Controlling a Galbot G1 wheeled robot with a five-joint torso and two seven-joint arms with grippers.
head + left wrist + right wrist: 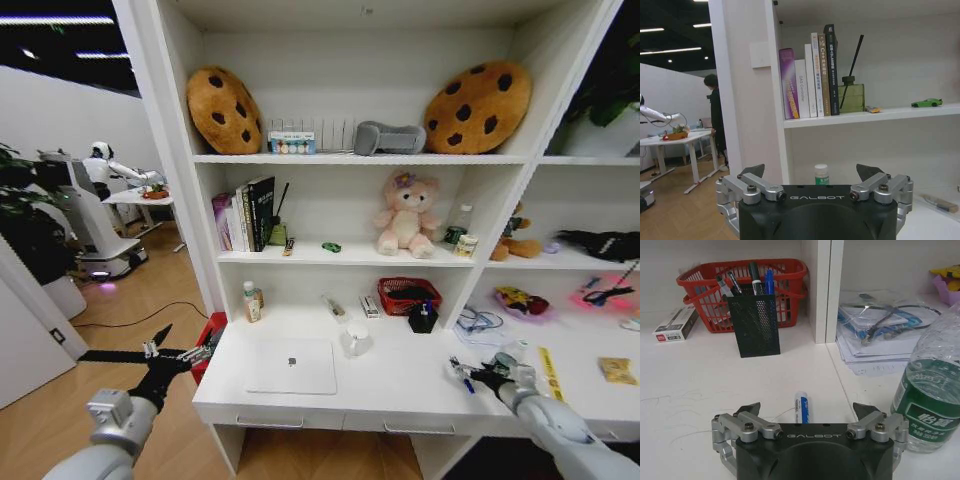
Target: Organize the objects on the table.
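The left gripper hangs with its fingers spread wide and empty, off the left end of the table, beside the shelf unit. The right gripper is also spread open, holding nothing, low over the desktop with a blue-and-white pen lying flat between its fingers. Both wrist housings read "GALBOT". The closed silver laptop lies flat near the table's left front. A black mesh pen cup stands upright farther back, holding black and blue pens, just in front of a red basket. A clear water bottle with a green label in Chinese characters stands just beside the right gripper. The green toy car sits on the shelf above, well apart from the row of books, one of whose spines reads "DAS Controller".
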